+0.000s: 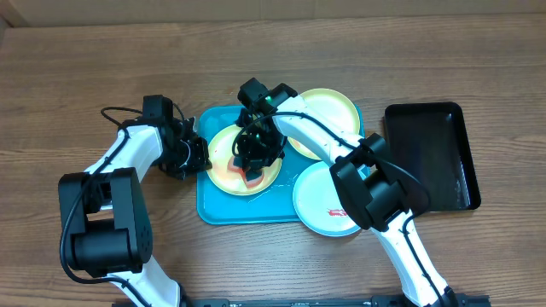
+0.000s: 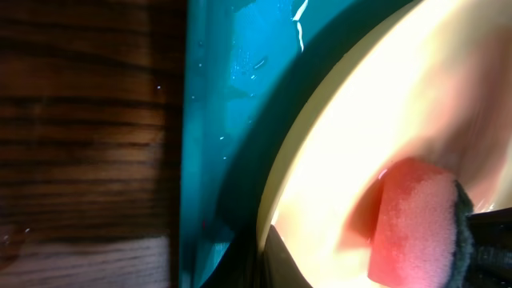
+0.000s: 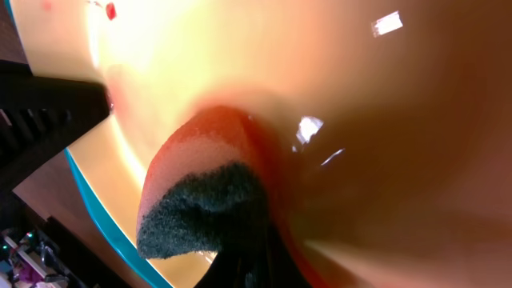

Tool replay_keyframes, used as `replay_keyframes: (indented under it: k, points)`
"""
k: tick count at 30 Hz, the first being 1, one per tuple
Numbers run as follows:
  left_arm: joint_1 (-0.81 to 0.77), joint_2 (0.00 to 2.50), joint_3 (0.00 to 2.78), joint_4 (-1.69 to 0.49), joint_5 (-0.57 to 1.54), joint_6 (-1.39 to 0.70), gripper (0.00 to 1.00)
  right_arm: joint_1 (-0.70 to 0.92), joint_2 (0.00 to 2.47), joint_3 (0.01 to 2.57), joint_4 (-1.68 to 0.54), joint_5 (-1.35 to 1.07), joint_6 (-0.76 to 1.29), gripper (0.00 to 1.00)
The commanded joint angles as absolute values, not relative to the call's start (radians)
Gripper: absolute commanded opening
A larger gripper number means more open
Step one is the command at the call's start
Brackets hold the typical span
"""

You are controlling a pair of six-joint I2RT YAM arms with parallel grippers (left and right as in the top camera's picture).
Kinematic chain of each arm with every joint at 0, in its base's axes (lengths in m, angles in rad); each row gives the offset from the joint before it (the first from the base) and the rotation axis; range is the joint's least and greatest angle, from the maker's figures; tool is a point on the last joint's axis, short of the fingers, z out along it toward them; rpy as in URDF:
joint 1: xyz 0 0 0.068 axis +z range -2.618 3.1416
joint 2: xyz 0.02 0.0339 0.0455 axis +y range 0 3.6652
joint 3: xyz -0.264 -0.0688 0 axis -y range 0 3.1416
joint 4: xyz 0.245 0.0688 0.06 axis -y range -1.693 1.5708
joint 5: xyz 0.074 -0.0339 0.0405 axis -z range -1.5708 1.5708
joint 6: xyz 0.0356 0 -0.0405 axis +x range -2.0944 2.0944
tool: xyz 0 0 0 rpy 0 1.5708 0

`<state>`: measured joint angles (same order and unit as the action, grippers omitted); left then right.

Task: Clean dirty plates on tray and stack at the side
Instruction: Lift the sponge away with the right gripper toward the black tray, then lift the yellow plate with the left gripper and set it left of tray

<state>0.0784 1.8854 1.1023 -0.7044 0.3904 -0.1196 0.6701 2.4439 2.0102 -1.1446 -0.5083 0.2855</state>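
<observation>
A pale yellow-green plate [image 1: 223, 166] lies on the left part of the turquoise tray [image 1: 213, 209]. My right gripper [image 1: 256, 162] is shut on a red sponge with a dark scouring side [image 3: 200, 200] and presses it on this plate [image 3: 240, 56]. My left gripper [image 1: 194, 155] pinches the plate's left rim [image 2: 276, 200]; the left wrist view also shows the sponge [image 2: 412, 224]. A second yellow-green plate [image 1: 328, 115] sits at the tray's top right corner. A light-blue plate [image 1: 316, 200] with a red smear overlaps the tray's right edge.
A glossy black tray [image 1: 431, 153] lies on the wooden table to the right. The right arm reaches across the light-blue plate and the second yellow-green plate. Bare wood table [image 2: 80, 120] lies left of the turquoise tray's rim [image 2: 224, 104].
</observation>
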Motion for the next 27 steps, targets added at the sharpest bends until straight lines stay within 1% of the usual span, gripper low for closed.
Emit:
replay_keyframes:
  k: [1, 4, 6, 8, 10, 14, 18, 22, 27]
  points:
    - [0.075, 1.897, 1.05, -0.686, 0.385, -0.095, 0.04, 0.657, 2.471, 2.012, -1.142, -0.449, 0.277, 0.04]
    - [0.076, 1.89, 1.056, -0.686, 0.385, -0.065, 0.04, 0.641, 2.419, 2.012, -1.14, -0.451, 0.267, 0.04]
    - [0.08, 1.849, 1.065, -0.683, 0.385, -0.062, 0.04, 0.581, 2.288, 2.012, -1.138, -0.508, 0.253, 0.04]
    - [0.08, 1.813, 1.065, -0.68, 0.385, -0.063, 0.04, 0.539, 2.216, 2.012, -1.139, -0.546, 0.253, 0.04]
    - [0.08, 1.747, 1.065, -0.683, 0.385, -0.063, 0.04, 0.463, 2.102, 2.012, -1.14, -0.596, 0.231, 0.04]
    - [0.08, 1.641, 1.065, -0.704, 0.367, -0.068, 0.04, 0.359, 1.961, 2.012, -1.164, -0.607, 0.219, 0.04]
    - [0.078, 1.534, 1.065, -0.75, 0.257, -0.095, 0.04, 0.249, 1.855, 2.012, -1.206, -0.574, 0.207, 0.04]
    - [0.076, 1.411, 1.065, -0.801, 0.083, -0.183, 0.04, 0.155, 1.831, 2.011, -1.291, -0.431, 0.204, 0.04]
    - [0.015, 1.359, 1.065, -0.815, -0.097, -0.254, 0.04, 0.145, 1.831, 2.011, -1.318, -0.321, 0.204, 0.04]
